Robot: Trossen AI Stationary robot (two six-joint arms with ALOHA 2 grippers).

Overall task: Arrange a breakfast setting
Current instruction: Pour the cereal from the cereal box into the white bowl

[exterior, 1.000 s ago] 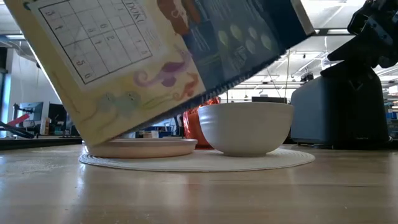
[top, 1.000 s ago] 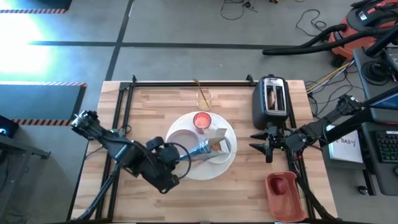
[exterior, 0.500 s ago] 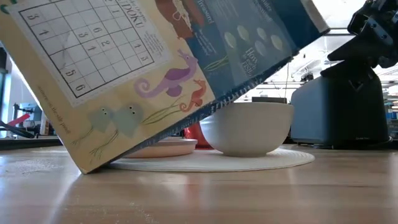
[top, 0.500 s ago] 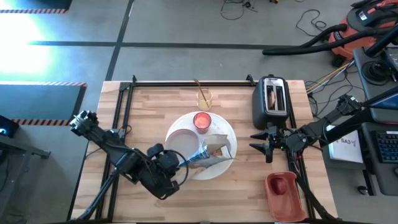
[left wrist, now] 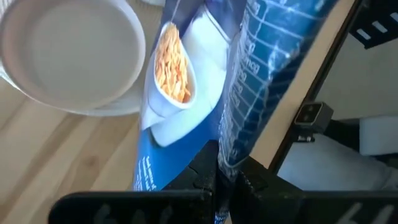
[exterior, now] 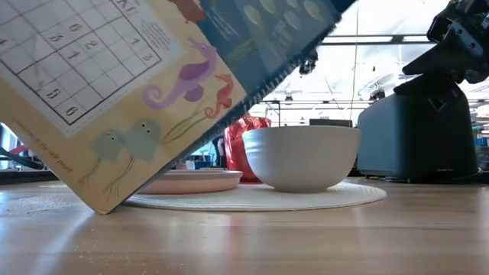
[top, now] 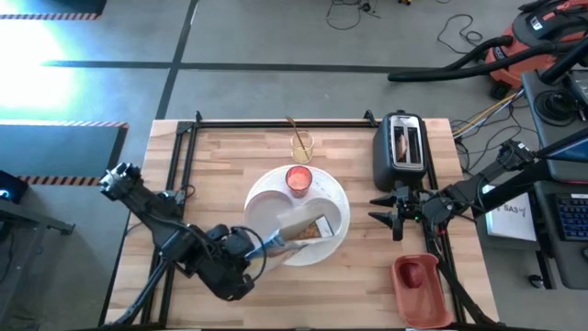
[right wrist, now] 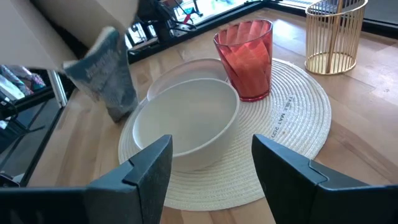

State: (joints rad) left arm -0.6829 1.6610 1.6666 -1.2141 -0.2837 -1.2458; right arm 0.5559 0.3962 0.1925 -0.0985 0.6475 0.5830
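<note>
My left gripper (top: 265, 243) is shut on a blue cereal box (top: 303, 227), whose back shows a sudoku grid and sea creatures (exterior: 114, 92). The box slants over the white bowl (right wrist: 186, 121). The bowl, a small pale plate (top: 268, 204) and a red cup (top: 299, 179) stand on a round woven mat (top: 342, 204). A toast slice (top: 401, 142) sticks up out of the black toaster (top: 402, 158). My right gripper (top: 375, 210) waits open at the mat's right side, touching nothing. My left gripper pinches the box's near end (left wrist: 225, 163) between its two fingers, at the corner where the front face meets the narrow side panel. The fingers slant down from the table's near left. The box reaches away from them, tilted over the bowl. I cannot tell whether its low corner (exterior: 98, 208) touches the table.
A gold wire holder (top: 301, 145) stands behind the mat at the far edge. A red container (top: 415, 278) lies near the front right corner. Bare wood lies left of the mat and along the near edge.
My left gripper has moved toward the table's near left corner and sunk a little, rolling as it went. The cereal box has swung with it. It now tilts more steeply, and its low corner has dropped in the low view.
</note>
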